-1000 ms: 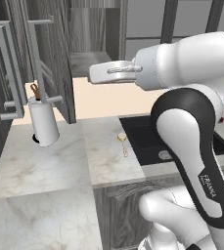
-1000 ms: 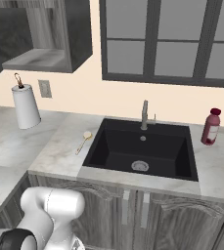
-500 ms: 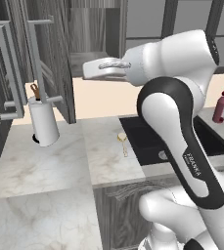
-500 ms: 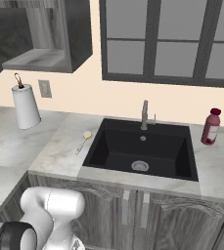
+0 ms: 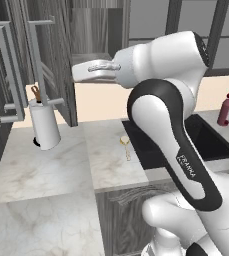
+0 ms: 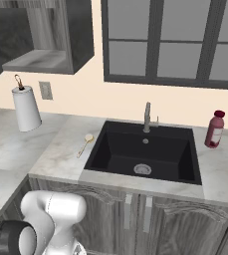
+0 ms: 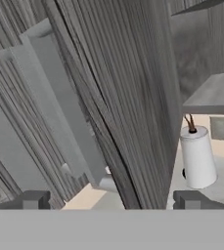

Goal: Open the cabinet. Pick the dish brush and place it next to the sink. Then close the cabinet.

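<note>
- Looking along the hand, we see our fingers (image 7: 109,199) spread wide, the two dark tips far apart at the bottom of the hand view, with nothing between them and nothing touching them.
- We face the open door of the cabinet (image 7: 118,97) edge-on in that view; its long silver bar handle (image 7: 59,112) runs slantwise just beyond our left tip, near but apart from it.
- From the left base view, we hold the hand (image 5: 93,70) high, level with the cabinet's (image 5: 61,55) lower shelf, beside the swung-out door and its handle (image 5: 38,60); whether the hand touches the door we cannot tell there.
- We see the cabinet (image 6: 41,35) standing open in the right base view, its bare grey shelf showing.
- We find the dish brush (image 5: 125,146) lying flat on the white marble table (image 5: 46,165), just beside the left rim of the sink (image 5: 206,140), its round head away from us and its thin handle toward the table's front edge.
- In the right base view the dish brush (image 6: 85,144) lies slantwise on the table (image 6: 56,149), close to the sink (image 6: 145,154) but not in the basin.
- We note a paper towel roll (image 5: 44,125) upright at the back of the table beneath the cabinet, well apart from the brush, and a dark red bottle (image 6: 214,129) upright to the right of the sink, behind which the silver faucet (image 6: 147,117) rises.
</note>
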